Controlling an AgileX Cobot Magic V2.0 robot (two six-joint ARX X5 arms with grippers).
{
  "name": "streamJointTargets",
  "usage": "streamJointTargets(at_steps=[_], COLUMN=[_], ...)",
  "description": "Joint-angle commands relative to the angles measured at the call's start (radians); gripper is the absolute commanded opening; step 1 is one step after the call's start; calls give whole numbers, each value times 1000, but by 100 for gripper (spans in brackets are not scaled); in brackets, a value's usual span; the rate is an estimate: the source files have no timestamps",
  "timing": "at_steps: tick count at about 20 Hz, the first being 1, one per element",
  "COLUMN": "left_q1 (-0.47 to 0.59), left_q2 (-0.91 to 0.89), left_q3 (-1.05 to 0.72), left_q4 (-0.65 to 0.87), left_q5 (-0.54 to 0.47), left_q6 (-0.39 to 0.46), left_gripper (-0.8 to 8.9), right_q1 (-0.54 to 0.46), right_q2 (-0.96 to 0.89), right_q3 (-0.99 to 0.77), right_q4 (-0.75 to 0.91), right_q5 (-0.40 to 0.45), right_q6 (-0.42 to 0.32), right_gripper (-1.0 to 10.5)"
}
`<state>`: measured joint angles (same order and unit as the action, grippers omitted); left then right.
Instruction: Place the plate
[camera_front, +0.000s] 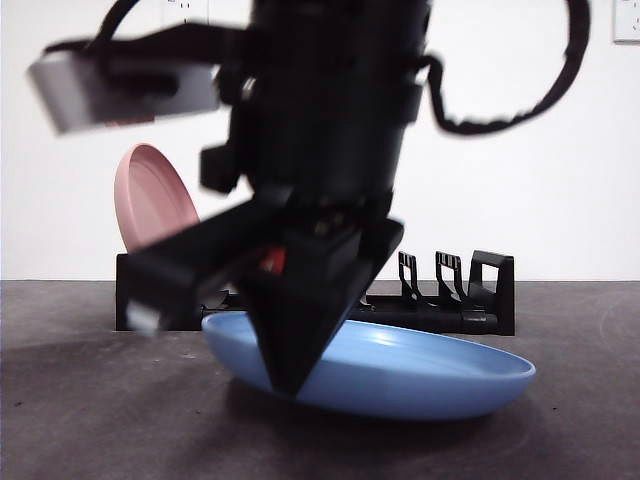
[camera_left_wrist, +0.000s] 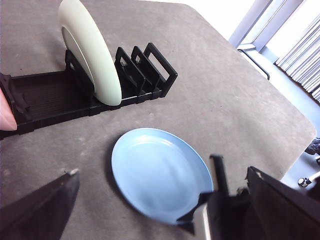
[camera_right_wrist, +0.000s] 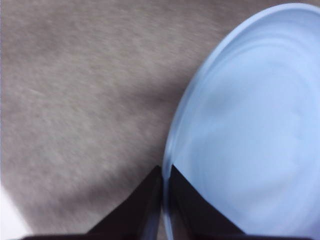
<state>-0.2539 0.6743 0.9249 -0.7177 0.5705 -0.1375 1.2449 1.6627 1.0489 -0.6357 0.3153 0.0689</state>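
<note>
From where I sit, nearest the front camera is my right gripper (camera_front: 290, 375), down at the near rim of the blue plate (camera_front: 400, 372), and the right wrist view shows its two jaws closed together on that rim, one on each face of the thin edge. The blue plate lies out on the open bench (camera_left_wrist: 235, 95) in front of the rack, its gripped side tipped slightly up while the far side rests on the surface. I judge it to be light, rigid and smooth, likely a glazed or plastic dish that could slip or pivot in a pinch this narrow, so the rim is the only sensible place to hold, and I would want a deep bite before swinging it upright. My left gripper (camera_left_wrist: 165, 210) hangs above with its jaws wide apart, holding nothing. Behind the plate stands the black dish rack (camera_left_wrist: 50, 100), carrying a pale upright plate (camera_left_wrist: 92, 55) in one slot and a pink plate (camera_front: 150, 200) at one end, with empty slots left beside them.
</note>
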Motion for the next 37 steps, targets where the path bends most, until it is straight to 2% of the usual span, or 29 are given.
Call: streamJointTargets(at_steps=[1, 4, 8, 9, 13, 16, 20, 22, 25, 28, 30, 34, 37], left_q1=[-4, -4, -4, -4, -4, -4, -17, -29, -45, -72, -90, -136, -167], left_q2=[5, 6, 12, 14, 41, 74, 132, 171, 252, 364, 453, 655, 807], left_q3=[19, 19, 19, 19, 19, 19, 19, 26, 72, 174, 267, 478, 622], left_q4=[16, 29, 34, 34, 38, 37, 37, 34, 2, -65, -127, -255, -322], left_q5=[-3, -3, -57, -60, -78, -78, -123, -166, -207, -304, -372, -544, -718], left_q6=[18, 18, 18, 18, 18, 18, -2, -36, -40, -34, -24, 16, 47], left_gripper=[531, 531, 530, 531, 530, 530, 526, 526, 526, 526, 526, 526, 526], right_q1=[27, 32, 26, 19, -69, -182, -404, -523, -718, -899, -997, -1119, -1142], right_q2=[37, 43, 26, 13, -86, -192, -354, -420, -500, -546, -573, -646, -708], right_q3=[11, 11, 24, 27, 42, 42, 42, 42, 41, 29, 22, 18, 18], right_q4=[16, 18, 2, 0, -22, -41, -68, -72, -102, -122, -125, -146, -170], right_q5=[29, 30, 7, -20, -226, -358, -528, -617, -760, -938, -1021, -1052, -1052], right_q6=[10, 11, 61, 64, 133, 153, 142, 120, 56, 18, -2, -18, -19], right_gripper=[11, 39, 292, 331, 462, 465, 465, 465, 465, 465, 465, 465, 465])
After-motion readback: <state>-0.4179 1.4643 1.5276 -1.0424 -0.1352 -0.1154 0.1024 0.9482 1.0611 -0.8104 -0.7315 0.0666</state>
